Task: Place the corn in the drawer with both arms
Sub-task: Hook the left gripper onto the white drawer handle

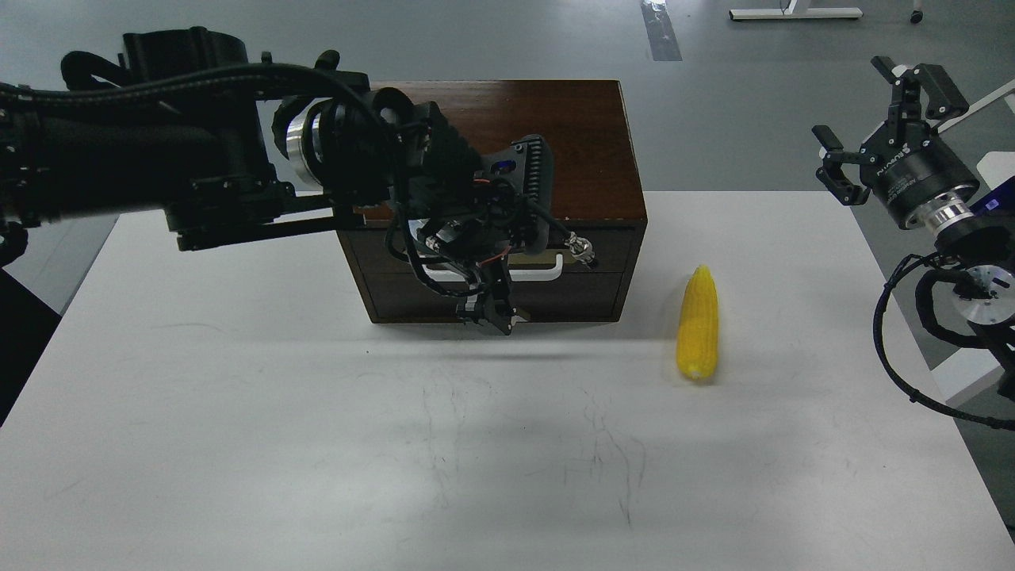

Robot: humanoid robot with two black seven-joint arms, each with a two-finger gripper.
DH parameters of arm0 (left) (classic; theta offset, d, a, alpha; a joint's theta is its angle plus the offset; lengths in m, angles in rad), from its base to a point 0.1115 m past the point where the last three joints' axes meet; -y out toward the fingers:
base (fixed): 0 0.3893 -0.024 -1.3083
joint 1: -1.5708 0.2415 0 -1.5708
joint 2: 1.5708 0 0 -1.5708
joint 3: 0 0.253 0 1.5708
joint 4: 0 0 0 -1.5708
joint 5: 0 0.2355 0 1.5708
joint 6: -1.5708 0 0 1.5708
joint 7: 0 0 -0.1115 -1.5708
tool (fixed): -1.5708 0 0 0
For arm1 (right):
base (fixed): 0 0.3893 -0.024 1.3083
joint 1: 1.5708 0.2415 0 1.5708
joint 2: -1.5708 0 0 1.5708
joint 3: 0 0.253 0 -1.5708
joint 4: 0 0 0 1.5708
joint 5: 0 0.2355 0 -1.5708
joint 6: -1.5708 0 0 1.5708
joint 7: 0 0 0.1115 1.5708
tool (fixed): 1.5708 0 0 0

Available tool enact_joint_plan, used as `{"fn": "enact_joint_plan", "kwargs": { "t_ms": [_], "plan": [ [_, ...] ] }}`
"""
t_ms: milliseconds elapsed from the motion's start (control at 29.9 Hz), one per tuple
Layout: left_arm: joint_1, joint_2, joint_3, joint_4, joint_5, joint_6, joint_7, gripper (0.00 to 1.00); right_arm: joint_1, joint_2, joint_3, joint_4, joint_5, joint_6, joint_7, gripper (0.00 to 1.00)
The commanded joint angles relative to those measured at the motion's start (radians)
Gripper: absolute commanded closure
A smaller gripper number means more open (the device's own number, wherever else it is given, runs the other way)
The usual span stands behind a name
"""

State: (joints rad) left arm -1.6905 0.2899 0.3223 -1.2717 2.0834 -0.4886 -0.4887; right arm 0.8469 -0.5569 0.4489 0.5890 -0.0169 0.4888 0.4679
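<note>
I count one corn cob (pixel 698 323), one wooden box (pixel 555 143) with one drawer (pixel 603 262) and one white handle (pixel 547 274), one white table (pixel 317 444), and my two arms, each with one gripper: left (pixel 490 311), right (pixel 876 131).

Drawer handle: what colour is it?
White, on the dark brown drawer; handle shows best in head view.

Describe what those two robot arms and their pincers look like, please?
Both arms are black and bulky with shiny silver rings at the joints. The left arm trails black corrugated cables, thin red wires and a ribbed black housing above its pincer. The right pincer has two black jointed fingers on a round black body with white lettering, and a looping black cable below.
</note>
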Motion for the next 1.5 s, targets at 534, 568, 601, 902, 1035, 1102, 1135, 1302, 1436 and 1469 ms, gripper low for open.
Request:
{"fn": "enact_joint_plan", "kwargs": {
  "t_ms": [534,568,601,902,1035,1102,1135,1302,1436,1469],
  "plan": [
    [0.064,0.018,0.032,0.009,0.047,0.000,0.000,0.01,-0.009,0.000,0.001,-0.003,0.000,0.000,0.002,0.00],
    [0.064,0.017,0.032,0.009,0.049,0.000,0.000,0.01,-0.009,0.000,0.002,-0.005,0.000,0.000,0.002,0.00],
    [0.069,0.017,0.032,0.011,0.049,0.000,0.000,0.01,-0.011,0.000,0.002,-0.003,0.000,0.000,0.002,0.00],
    [0.089,0.014,0.037,0.060,0.055,0.000,0.000,0.01,-0.014,0.002,0.010,-0.005,0.000,0.000,0.002,0.00],
    [0.092,0.015,0.037,0.060,0.057,0.000,0.000,0.01,-0.014,0.002,0.010,-0.005,0.000,0.000,0.002,0.00],
    [0.092,0.015,0.038,0.060,0.058,0.000,0.000,0.01,-0.014,0.002,0.010,-0.005,0.000,0.000,0.002,0.00],
    [0.092,0.015,0.038,0.060,0.058,0.000,0.000,0.01,-0.014,0.002,0.010,-0.005,0.000,0.000,0.002,0.00],
    [0.091,0.015,0.038,0.046,0.058,0.000,0.000,0.01,-0.014,0.002,0.010,-0.005,0.000,0.000,0.002,0.00],
    [0.089,0.017,0.037,0.040,0.058,0.000,0.000,0.01,-0.014,0.002,0.010,-0.005,0.000,0.000,0.002,0.00],
    [0.089,0.017,0.037,0.040,0.058,0.000,0.000,0.01,-0.014,0.002,0.010,-0.005,0.000,0.000,0.002,0.00]
  ]
}}
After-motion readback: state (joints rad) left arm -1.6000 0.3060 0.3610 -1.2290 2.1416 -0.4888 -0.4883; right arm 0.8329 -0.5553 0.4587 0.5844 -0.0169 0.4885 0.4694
